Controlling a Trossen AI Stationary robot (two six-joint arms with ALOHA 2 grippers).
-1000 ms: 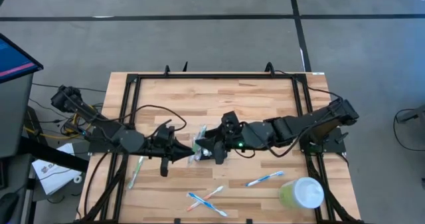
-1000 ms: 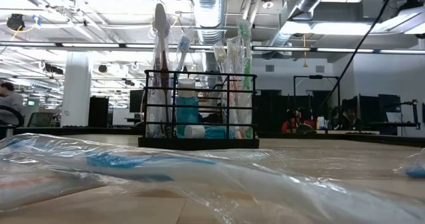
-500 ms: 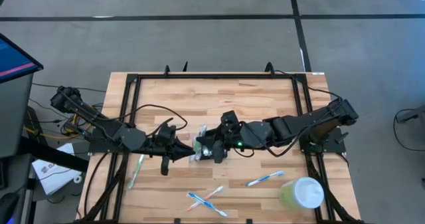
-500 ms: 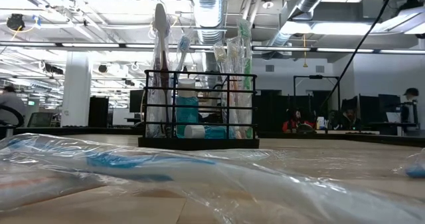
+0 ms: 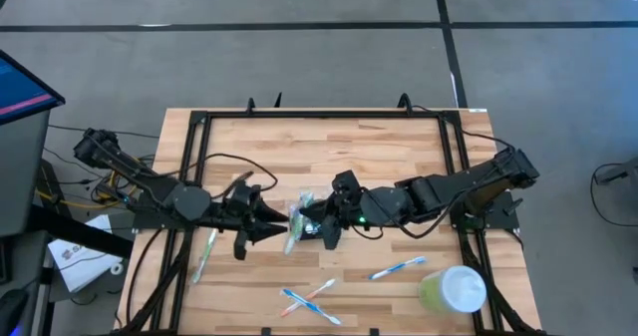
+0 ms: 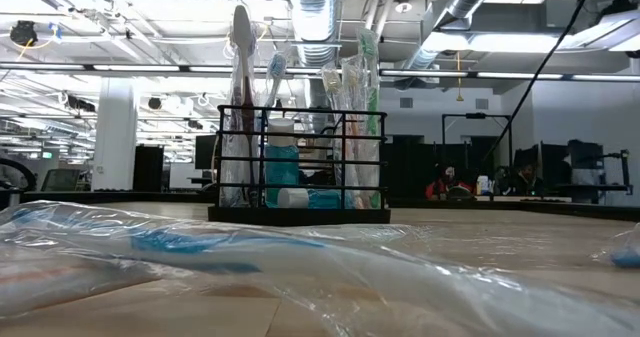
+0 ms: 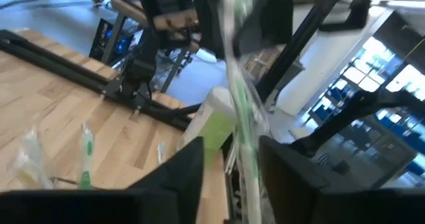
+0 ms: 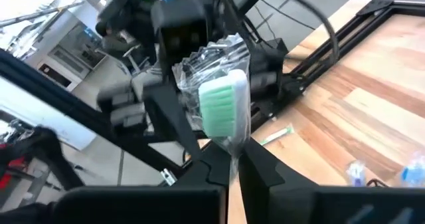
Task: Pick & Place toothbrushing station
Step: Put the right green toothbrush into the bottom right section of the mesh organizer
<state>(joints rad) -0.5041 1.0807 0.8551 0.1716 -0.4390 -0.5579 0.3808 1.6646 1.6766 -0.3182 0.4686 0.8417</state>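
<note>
- Pale butcher-block worktop (image 5: 389,157) inside a black frame, with an open office hall showing behind it in the low view.
- On it, the black wire-frame toothbrushing station (image 6: 300,162) stands upright, loaded with tall toothbrushes and a blue tube. I cannot pick it out in the high view.
- The right gripper (image 8: 232,159) is at mid-worktop, its fingers clamped on a green toothbrush in crinkled clear wrap (image 8: 224,111).
- The left gripper (image 5: 267,224) faces it just beside. Its fingers (image 7: 192,167) stand apart, with the wrapped brush running between them.
- Loose toothbrushes (image 5: 309,298) lie on the near side. A pale green cup with a white lid (image 5: 454,290) sits at the near right corner.
- Judgement on handling:
  - The station looks light and stiff, but top-heavy with its load, so it could tip.
  - Its thin bars may slip between fingers.
  - A hold across a side wall at the upper rail, kept level, seems safest.
</note>
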